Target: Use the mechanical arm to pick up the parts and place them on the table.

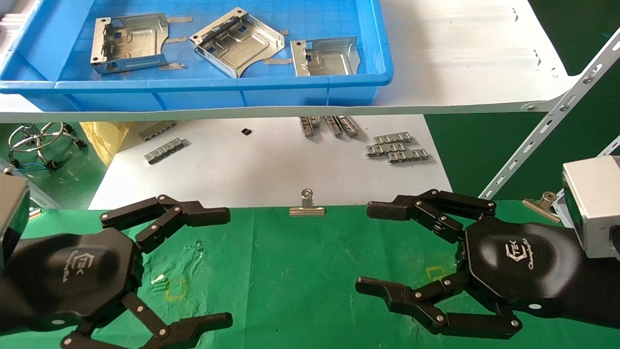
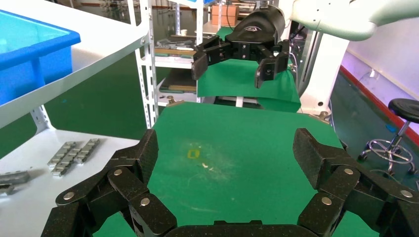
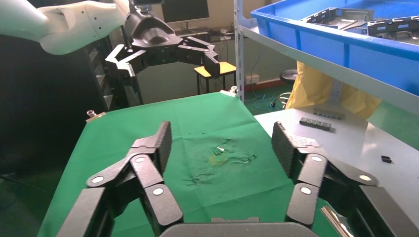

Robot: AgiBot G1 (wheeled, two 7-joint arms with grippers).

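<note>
Three silver sheet-metal parts lie in the blue bin [image 1: 193,89] on the upper white shelf: one at the left [image 1: 130,44], one in the middle [image 1: 236,40], one at the right [image 1: 324,57]. My left gripper [image 1: 220,266] is open and empty, high over the green table [image 1: 290,271] at its left side. My right gripper [image 1: 370,247] is open and empty over the table's right side. The two grippers face each other. Each wrist view shows its own open fingers over bare green cloth [image 2: 232,148] [image 3: 217,163] and the other gripper farther off.
A lower white board [image 1: 271,165] behind the table holds small grey ribbed strips [image 1: 397,148] [image 1: 163,150]. Silver binder clips sit at the table's far edge [image 1: 306,206] [image 1: 541,203]. A slotted shelf strut [image 1: 547,131] slants at the right. Yellow marks [image 1: 175,288] [image 1: 438,274] are on the cloth.
</note>
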